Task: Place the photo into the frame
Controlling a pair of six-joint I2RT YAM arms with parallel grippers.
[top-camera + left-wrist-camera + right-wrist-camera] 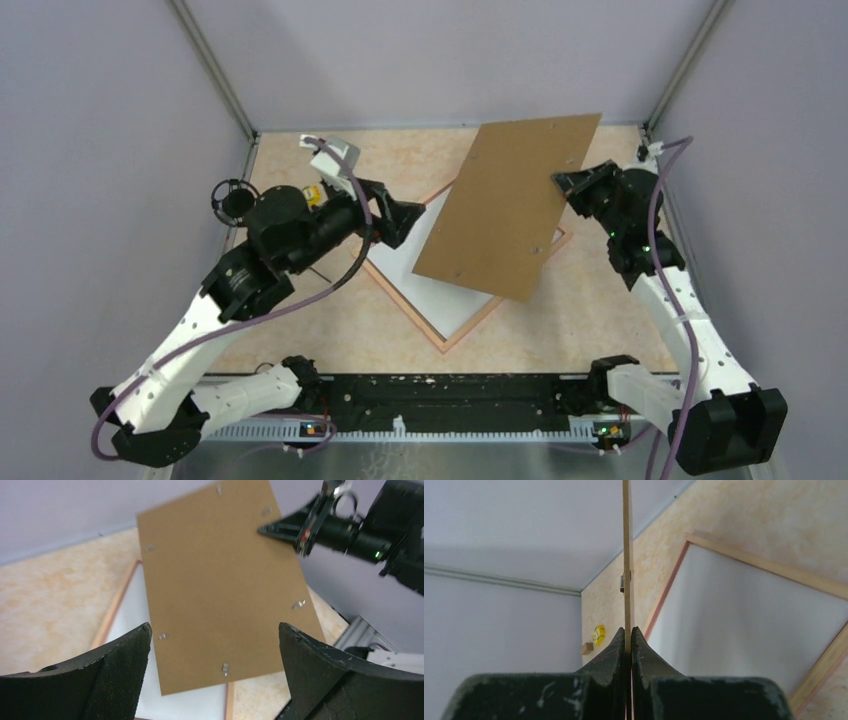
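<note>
Tan tabletop [300,330], right hand [570,184] pinching raised backing board [505,205] over frame [764,564], left hand [405,218] wide

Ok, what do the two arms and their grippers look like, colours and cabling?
The left arm and right arm have white links dotted with small holes, plus black joints and wrists. A purple cable runs along each. The left gripper and right gripper have black, wedge-shaped, textured fingers; the right's housing shows white scuffs. A small green light glows near the right wrist.
</note>
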